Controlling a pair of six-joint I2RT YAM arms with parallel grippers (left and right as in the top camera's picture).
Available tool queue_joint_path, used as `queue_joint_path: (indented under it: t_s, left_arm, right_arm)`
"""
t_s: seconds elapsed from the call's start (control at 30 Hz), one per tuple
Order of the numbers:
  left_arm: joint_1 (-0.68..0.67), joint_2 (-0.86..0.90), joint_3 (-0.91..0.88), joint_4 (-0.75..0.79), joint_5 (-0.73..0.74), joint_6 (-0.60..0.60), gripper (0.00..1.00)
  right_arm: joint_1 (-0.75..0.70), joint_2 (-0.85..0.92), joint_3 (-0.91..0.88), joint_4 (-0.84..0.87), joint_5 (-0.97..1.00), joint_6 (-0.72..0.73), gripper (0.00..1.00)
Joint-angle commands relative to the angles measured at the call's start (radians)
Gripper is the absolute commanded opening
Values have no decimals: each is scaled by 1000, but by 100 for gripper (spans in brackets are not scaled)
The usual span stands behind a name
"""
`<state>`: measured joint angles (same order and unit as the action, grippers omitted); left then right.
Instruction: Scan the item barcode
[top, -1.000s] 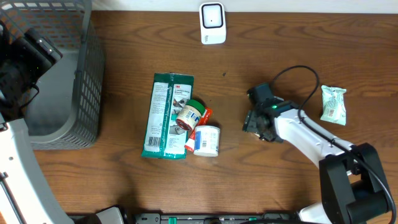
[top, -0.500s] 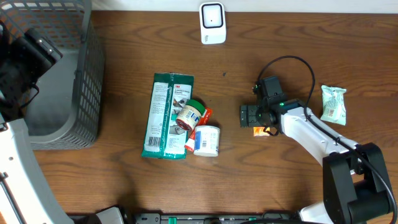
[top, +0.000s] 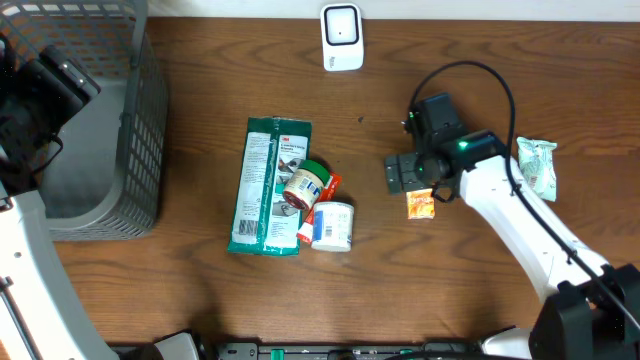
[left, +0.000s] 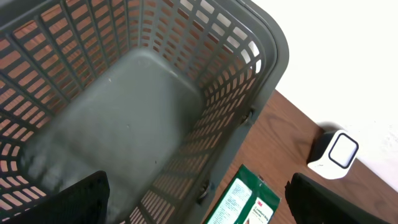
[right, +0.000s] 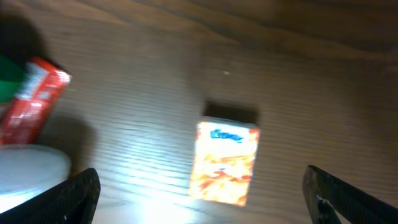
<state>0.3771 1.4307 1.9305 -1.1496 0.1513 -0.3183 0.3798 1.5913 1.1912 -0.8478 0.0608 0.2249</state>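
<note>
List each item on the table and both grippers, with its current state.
basket: upright, nothing visible inside
scanner: standing upright
green packet: lying flat
orange box: lying flat, not gripped
left gripper: open, over basket
right gripper: open, over orange box

the right arm (top: 520, 225) is a chain of smooth white links, rounded at the joints, on a black base (top: 592, 320) at the near right. a small green light (top: 462, 146) glows on its far link. its wrist (top: 436, 118) is a black box, and a thin black cable (top: 470, 66) loops from there back to the white shell. the right gripper (top: 405, 174) is black and blocky. the left arm (top: 25, 270) has the same white shell, topped on the far side by a black housing (top: 45, 85). the left fingers (left: 78, 199) and right fingers (right: 357, 199) are dark, matte and blunt, the right pair blurred.
</note>
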Motion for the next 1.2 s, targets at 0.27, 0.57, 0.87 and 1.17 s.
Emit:
queue_joint_path:
  t_s: [0.27, 0.57, 0.87, 1.17]
  left_arm:
    - [4, 1, 2, -1, -2, -9, 88]
    - [4, 1, 2, -1, -2, -9, 88]
    - [4, 1, 2, -1, -2, -9, 88]
    - [4, 1, 2, -1, -2, -9, 88]
  right_arm:
    - [193, 50, -96, 31, 130, 275, 49]
    - [244, 161, -122, 31, 421, 381, 37]
    - [243, 304, -122, 74, 431, 381, 35]
    - [224, 219, -73, 23, 369, 357, 1]
